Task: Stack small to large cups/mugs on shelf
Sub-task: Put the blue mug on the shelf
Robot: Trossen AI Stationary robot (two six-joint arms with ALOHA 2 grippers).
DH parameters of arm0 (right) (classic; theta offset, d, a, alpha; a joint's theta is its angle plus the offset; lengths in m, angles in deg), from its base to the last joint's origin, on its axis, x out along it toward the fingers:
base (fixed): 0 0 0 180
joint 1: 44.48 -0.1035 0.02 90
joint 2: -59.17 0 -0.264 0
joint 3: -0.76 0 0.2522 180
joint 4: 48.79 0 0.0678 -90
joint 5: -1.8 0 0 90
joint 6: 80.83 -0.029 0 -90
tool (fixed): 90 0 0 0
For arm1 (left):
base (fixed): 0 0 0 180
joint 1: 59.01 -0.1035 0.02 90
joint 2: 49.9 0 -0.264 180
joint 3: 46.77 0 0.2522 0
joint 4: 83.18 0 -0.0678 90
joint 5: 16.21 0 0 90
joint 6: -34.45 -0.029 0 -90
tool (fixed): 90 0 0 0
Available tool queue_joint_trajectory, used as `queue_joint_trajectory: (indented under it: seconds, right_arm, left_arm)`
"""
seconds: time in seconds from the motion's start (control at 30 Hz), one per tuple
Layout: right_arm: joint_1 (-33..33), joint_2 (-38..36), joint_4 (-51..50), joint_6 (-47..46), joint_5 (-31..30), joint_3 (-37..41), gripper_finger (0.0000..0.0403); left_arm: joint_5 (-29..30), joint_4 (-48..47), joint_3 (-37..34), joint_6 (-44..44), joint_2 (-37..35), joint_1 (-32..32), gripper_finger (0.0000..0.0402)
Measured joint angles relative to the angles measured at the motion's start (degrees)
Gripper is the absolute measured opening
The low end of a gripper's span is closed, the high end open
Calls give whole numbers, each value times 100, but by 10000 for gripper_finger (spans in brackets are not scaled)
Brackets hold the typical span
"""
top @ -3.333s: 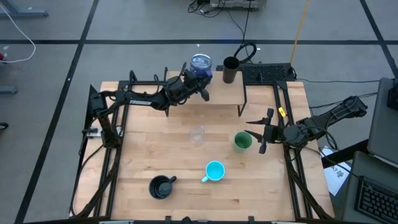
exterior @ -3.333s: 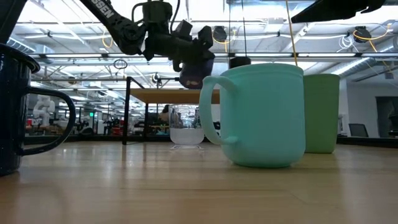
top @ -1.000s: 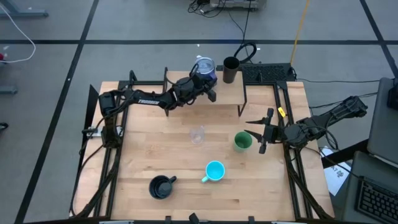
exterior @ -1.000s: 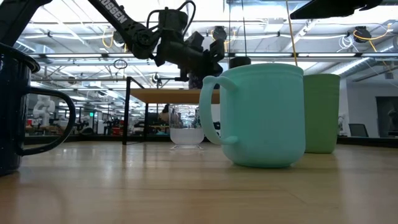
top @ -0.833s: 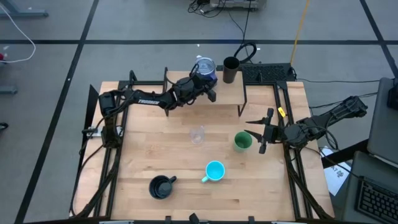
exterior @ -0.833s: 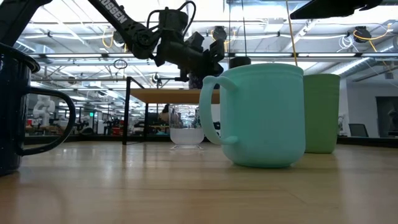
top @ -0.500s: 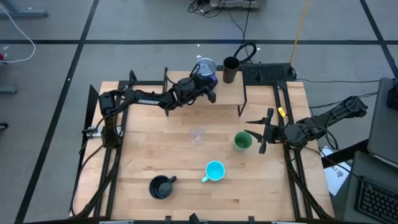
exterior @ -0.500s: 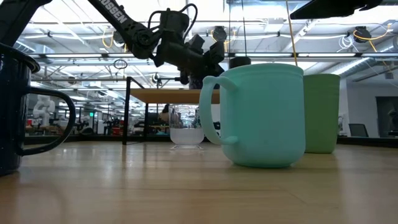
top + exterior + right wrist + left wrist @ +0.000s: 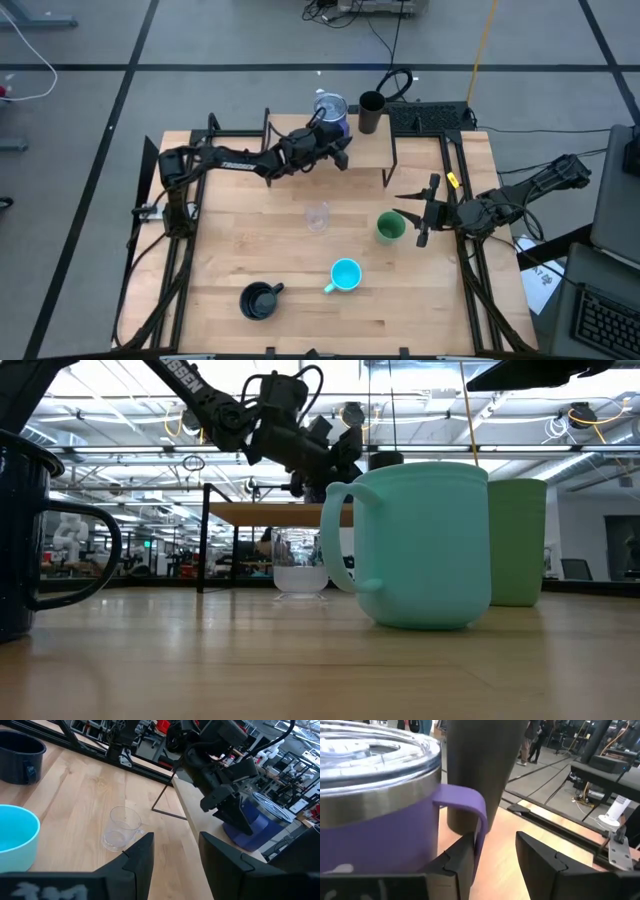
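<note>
A: Your left claw (image 9: 492, 857) is up at the shelf (image 9: 355, 152), its fingers parted on either side of the purple handle of the blue-purple mug (image 9: 329, 110). The handle sits in the gap and nothing is pinched, so the mug stands on its own base.

B: And where does that put the mug?

A: On the shelf's far side, just beside the tall black tumbler (image 9: 370, 112), which stands at the back right corner. In your left wrist view the tumbler rises right behind the handle, close, but I cannot tell whether they touch. The two already stood side by side like that a moment ago.

B: What about the other claw?

A: Your right claw (image 9: 420, 213) waits at the counter's (image 9: 240, 240) right edge, fingers apart and holding nothing, just beside the green cup (image 9: 389, 227). That looks like a handy place for taking that cup.

B: What is left on the counter?

A: The small clear glass (image 9: 317, 216) is near the middle, the cyan mug (image 9: 344, 274) nearer the front, and the dark handled mug (image 9: 258, 299) at the front left. All stand upright and well apart, so each leaves you room to reach.
</note>
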Motion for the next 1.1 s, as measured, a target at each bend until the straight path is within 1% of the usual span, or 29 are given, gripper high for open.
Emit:
queue_joint_trajectory:
  seconds: [0.17,0.33,0.63,0.9,0.93,1.03,1.1]
  right_arm:
    - [-2,0,-44,-27,0,0,148]
    - [-2,0,-67,-62,0,0,148]
    - [-2,0,-67,-174,0,0,148]
    - [-2,0,-162,-481,2,0,148]
    - [-2,1,-177,-551,1,0,148]
    - [-2,2,-190,-806,0,0,148]
    - [1,34,-133,-1005,-3,0,148]
  left_arm:
    - [125,-493,0,-11,-297,44,145]
    - [135,-1278,0,-36,-640,103,145]
    - [-119,-2284,0,-93,-1144,157,145]
    - [-850,-3008,2,-185,-1510,230,145]
    - [-944,-3212,-4,-187,-1581,230,145]
    - [-1054,-3374,11,-189,-1686,296,145]
    - [-1060,-3782,-13,-194,-1856,308,145]
